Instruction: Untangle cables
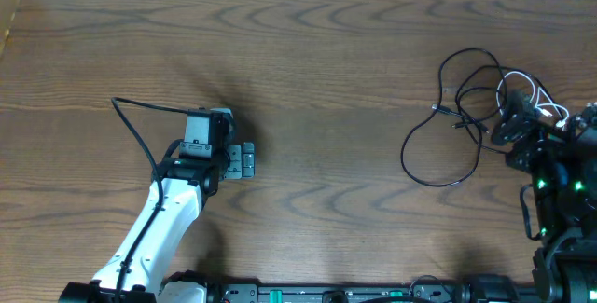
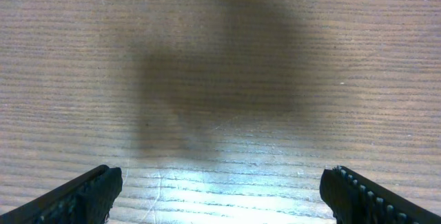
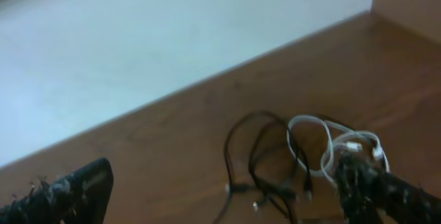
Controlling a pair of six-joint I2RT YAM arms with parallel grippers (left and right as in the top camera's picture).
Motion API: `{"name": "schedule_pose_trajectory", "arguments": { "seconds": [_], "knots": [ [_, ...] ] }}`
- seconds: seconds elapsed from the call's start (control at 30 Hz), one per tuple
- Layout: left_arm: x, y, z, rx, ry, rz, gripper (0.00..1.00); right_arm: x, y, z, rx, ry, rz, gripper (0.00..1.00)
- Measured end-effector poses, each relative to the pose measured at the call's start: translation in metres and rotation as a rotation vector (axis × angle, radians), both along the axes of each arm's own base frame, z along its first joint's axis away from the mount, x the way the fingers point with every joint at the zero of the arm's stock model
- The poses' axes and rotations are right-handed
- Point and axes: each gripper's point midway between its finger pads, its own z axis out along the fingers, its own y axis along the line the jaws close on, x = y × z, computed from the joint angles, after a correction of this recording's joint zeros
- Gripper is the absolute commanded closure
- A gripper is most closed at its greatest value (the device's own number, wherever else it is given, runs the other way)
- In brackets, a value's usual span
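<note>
Left side: my left gripper sits left of centre in the overhead view, jaws spread wide with nothing between them. Its wrist view shows just bare wood and my own shadow. My guess is it's parked there so it doesn't get in the way.

Middle: the brown wood-grain table is all open board here, so there's loads of room to drag a strand out into.

Tangle: the thin black cables are piled up at centre right, with one big loop hanging toward the lower middle.

White one: the short white cable is coiled on the right side of that pile, with black strands crossing it.

Right side: my right gripper hovers over the right part of the pile, jaws wide and holding nothing. One finger looks right by the white coil, but it's high above it, not touching. I'd say I'm not lined up for a first pick yet.

Edges: the far edge of the table runs along the top of the frame, well away from the pile. The right side is cramped by my own arm, so I'd pull leftward.
</note>
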Motion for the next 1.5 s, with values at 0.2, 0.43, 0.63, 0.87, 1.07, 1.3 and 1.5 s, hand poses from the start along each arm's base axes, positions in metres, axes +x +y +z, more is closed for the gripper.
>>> {"name": "schedule_pose_trajectory", "arguments": {
  "seconds": [0.2,0.43,0.63,0.87,1.07,1.3,1.5],
  "knots": [
    [0.0,0.0,0.0,0.0,0.0,0.0,0.02,-0.019,0.001,-0.046,0.006,0.201,0.0,0.01],
    [0.0,0.0,0.0,0.0,0.0,0.0,0.02,-0.063,0.002,-0.107,0.014,0.506,0.0,0.01],
    [0.0,0.0,0.0,0.0,0.0,0.0,0.02,-0.096,0.003,-0.14,0.02,0.694,0.0,0.01],
    [0.0,0.0,0.0,0.0,0.0,0.0,0.02,-0.096,0.003,-0.14,0.02,0.692,0.0,0.01],
    [0.0,0.0,0.0,0.0,0.0,0.0,0.02,-0.102,0.003,-0.129,0.018,0.615,0.0,0.01],
    [0.0,0.0,0.0,0.0,0.0,0.0,0.02,-0.117,0.003,-0.109,0.014,0.461,-0.001,0.01],
    [0.0,0.0,0.0,0.0,0.0,0.0,0.02,-0.131,0.004,-0.094,0.01,0.335,-0.001,0.01]
  ]
}}
